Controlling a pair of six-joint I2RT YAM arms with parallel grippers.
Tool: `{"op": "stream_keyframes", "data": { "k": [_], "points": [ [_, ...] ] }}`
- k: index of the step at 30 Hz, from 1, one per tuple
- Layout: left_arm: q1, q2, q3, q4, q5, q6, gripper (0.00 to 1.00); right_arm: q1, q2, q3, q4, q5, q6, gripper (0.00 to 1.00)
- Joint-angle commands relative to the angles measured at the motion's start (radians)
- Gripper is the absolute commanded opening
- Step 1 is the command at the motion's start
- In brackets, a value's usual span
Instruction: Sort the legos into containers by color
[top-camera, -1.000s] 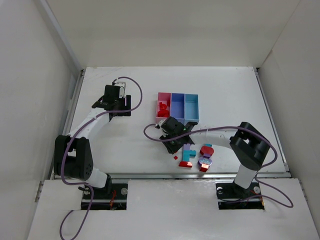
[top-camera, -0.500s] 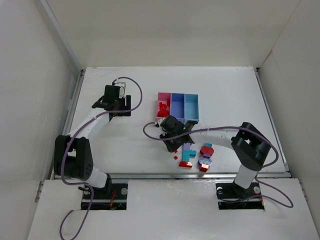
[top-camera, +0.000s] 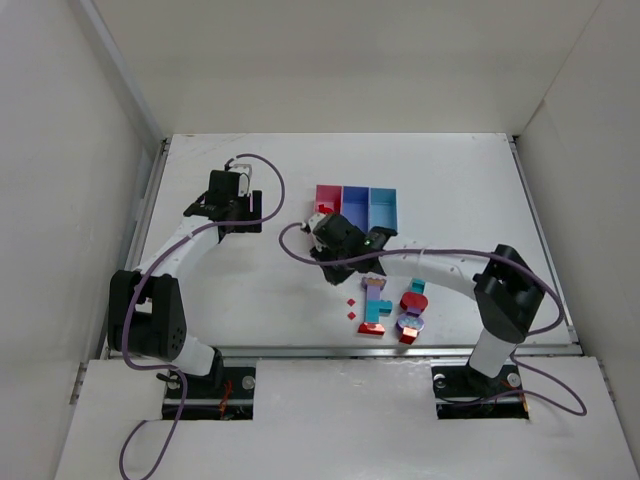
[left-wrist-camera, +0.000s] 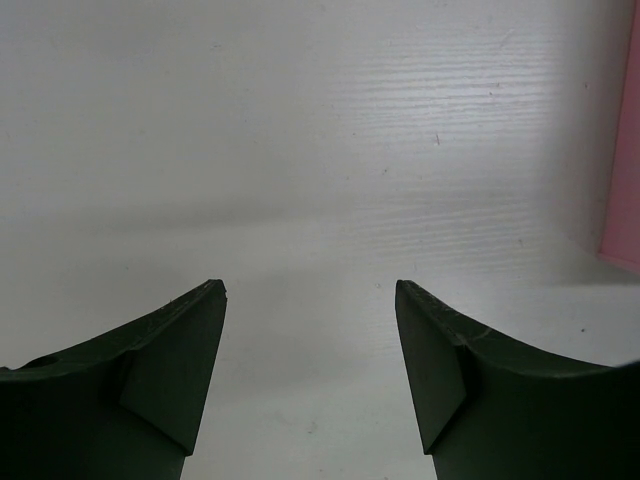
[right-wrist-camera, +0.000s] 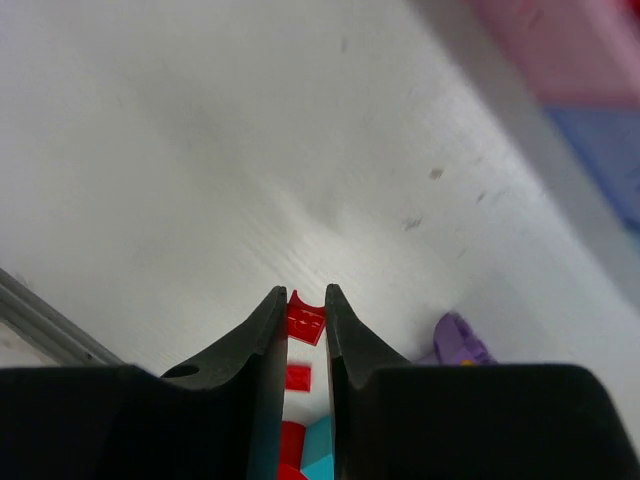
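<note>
**Top view.** Three joined rectangular plastic bins, pink, purple-blue and light blue, stand mid-counter. The right claw hangs at the pink bin's 7 o'clock corner. The loose red, teal and lavender plastic bricks lie at 6 o'clock of the bins. The left claw hangs well apart, at 9 o'clock.

**Left wrist view.** The left claw's jaws stand apart with nothing between them. Only bare counter and a pink bin edge at 3 o'clock are visible.

**Right wrist view.** The right claw is pinched on a small flat red chip, held at the very fingertips. A lavender brick lies on the counter at 4 o'clock.

**Hazard.** The hold is thin and shallow, so the chip may twist free short of the rim. Released off-centre, it could land on the counter or in the purple-blue bin.
</note>
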Motion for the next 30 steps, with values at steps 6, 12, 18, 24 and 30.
{"op": "stream_keyframes", "data": {
  "k": [6, 12, 18, 24, 30],
  "points": [
    [-0.003, -0.036, -0.023, 0.018, -0.02, 0.008, 0.66, -0.106, 0.079, 0.344, 0.086, 0.157, 0.01, 0.0],
    [-0.003, -0.056, -0.023, 0.018, -0.04, 0.008, 0.66, -0.189, 0.259, 0.547, 0.09, 0.159, 0.01, 0.0],
    [-0.003, -0.066, -0.023, 0.018, -0.058, 0.008, 0.66, -0.223, 0.349, 0.631, 0.068, 0.169, -0.01, 0.13],
    [-0.003, -0.066, -0.023, 0.018, -0.059, 0.017, 0.66, -0.223, 0.35, 0.644, 0.039, 0.16, -0.021, 0.71],
    [-0.003, -0.066, -0.023, 0.027, -0.059, 0.017, 0.67, -0.223, 0.292, 0.615, 0.016, 0.133, -0.039, 0.78]
  ]
}}
